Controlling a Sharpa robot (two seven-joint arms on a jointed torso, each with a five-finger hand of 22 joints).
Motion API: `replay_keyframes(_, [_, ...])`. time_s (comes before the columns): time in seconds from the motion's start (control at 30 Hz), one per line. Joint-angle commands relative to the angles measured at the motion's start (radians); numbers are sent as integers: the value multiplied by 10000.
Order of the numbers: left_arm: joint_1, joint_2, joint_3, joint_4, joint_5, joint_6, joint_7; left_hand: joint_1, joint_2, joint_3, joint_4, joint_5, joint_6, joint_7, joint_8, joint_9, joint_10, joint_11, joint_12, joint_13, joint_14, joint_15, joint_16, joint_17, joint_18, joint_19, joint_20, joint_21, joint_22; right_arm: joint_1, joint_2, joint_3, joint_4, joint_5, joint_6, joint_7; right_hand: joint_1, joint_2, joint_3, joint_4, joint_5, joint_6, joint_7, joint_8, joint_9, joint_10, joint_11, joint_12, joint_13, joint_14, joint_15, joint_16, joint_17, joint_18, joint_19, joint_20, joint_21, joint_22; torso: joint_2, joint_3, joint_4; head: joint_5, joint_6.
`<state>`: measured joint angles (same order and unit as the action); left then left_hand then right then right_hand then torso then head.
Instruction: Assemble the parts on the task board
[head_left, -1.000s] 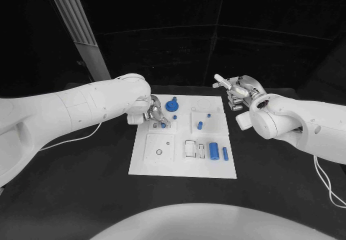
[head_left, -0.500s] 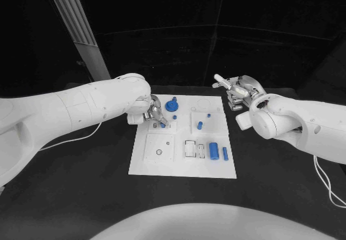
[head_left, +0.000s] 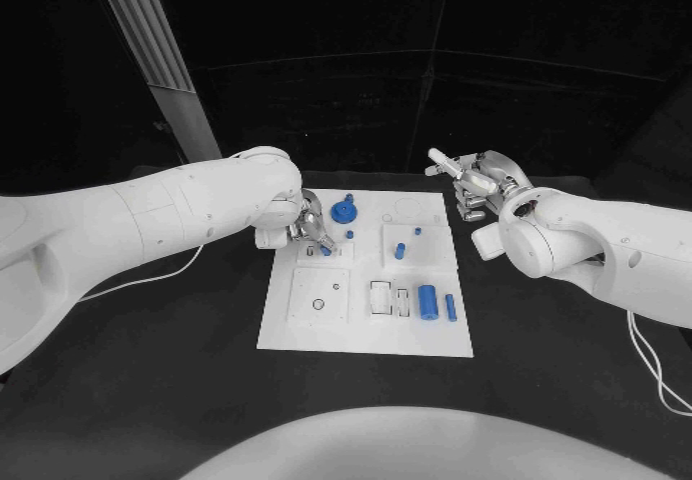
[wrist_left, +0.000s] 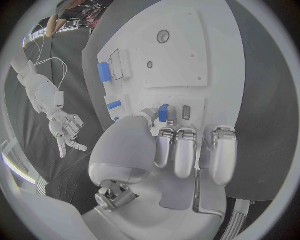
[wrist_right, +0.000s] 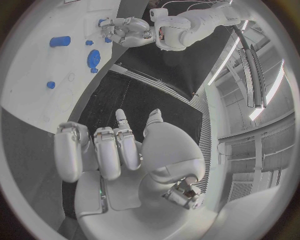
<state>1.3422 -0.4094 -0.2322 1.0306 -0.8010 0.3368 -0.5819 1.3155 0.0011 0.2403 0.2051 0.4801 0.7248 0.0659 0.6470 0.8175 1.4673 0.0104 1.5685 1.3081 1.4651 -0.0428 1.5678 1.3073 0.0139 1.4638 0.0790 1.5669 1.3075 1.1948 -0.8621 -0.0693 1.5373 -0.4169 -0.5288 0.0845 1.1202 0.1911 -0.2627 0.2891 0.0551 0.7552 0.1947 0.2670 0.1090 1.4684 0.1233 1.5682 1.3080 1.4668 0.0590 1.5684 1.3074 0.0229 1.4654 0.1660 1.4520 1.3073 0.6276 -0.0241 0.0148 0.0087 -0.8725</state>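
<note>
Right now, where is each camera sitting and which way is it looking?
Head view: high on the robot's head, looking down at the white task board; both white arms show.
Left wrist view: behind the left hand, facing the board, with a small blue part at its fingertips.
Right wrist view: behind the right hand, which is held off the board's far right edge.
Shared: the round blue gear-shaped part shows in the head and right wrist views.

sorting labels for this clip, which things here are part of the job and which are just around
Job: task board; blue parts on it, such as the gear, the cylinder and the pin; left hand, pinching a small blue part.
Around: black table; right hand, off the board, holding nothing.
</note>
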Motion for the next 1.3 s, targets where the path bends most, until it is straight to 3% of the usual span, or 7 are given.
replay_keyframes(0.03, [-26, -1, -17, -9, -28, -129, 188, 216, 47, 260, -136, 47, -12, -45, 73, 83, 1035, -78, 23, 2627, 1057, -65, 30, 2635, -139, 1070, -57, 39, 2632, 17, 2, 5, 5, -28, -14, 35, 86, 55, -65, 9, -46, -83, 98, 42, 9, 1024, 60, 26, 2627, 1040, 54, 24, 2634, 118, 134, 60, -21, 2154, 2, 0, -1, -12, -1])
replay_keyframes(0.5, [-29, -8, -17, -10, -28, -41, 123, 118, -126, 953, -345, 121, -83, 12, 126, 251, 1035, -34, 23, 2627, 1057, -59, 30, 2635, -139, 1070, -76, 39, 2632, 17, 22, 5, -4, -28, -2, 22, 95, 76, -66, 9, -46, -88, 97, 57, 12, 1024, 59, 26, 2627, 1040, 54, 24, 2634, 119, 131, 60, -25, 2152, 6, -1, -6, 17, -1])
replay_keyframes(0.8, [-29, 8, -17, -44, -28, 121, -44, -186, -204, 1048, -224, -222, -77, 14, 122, 303, 1035, -25, 23, 2627, 1057, -43, 30, 2635, -139, 1070, -63, 39, 2632, 17, 29, 5, -3, -27, 12, 19, 103, 95, -69, 10, -47, -95, 97, 72, 13, 1024, 59, 26, 2627, 1040, 54, 24, 2634, 119, 133, 60, -24, 2153, 2, -3, -7, 27, -1])
replay_keyframes(1.03, [-29, 18, -17, -72, -28, 262, -148, -248, -206, 1052, -189, -273, -84, 19, 110, 306, 1035, -21, 23, 2627, 1057, -41, 30, 2635, -139, 1070, -60, 39, 2632, 17, 23, 4, 6, -26, 13, 14, 103, 95, -69, 10, -47, -95, 97, 72, 13, 1024, 59, 26, 2627, 1040, 54, 24, 2634, 119, 133, 60, -24, 2153, 2, 2, 14, 9, -1])
replay_keyframes(1.3, [-29, 3, -17, -88, -28, 356, -199, -306, -200, 1060, -151, -300, -104, 27, 90, 306, 1035, -15, 23, 2627, 1057, -35, 30, 2635, -139, 1070, -56, 39, 2632, 17, 24, 4, 14, -26, 18, 19, 103, 97, -71, 10, -47, -96, 97, 75, 14, 1024, 59, 26, 2627, 1040, 54, 24, 2634, 119, 133, 60, -24, 2153, 2, -4, -9, 20, -1])
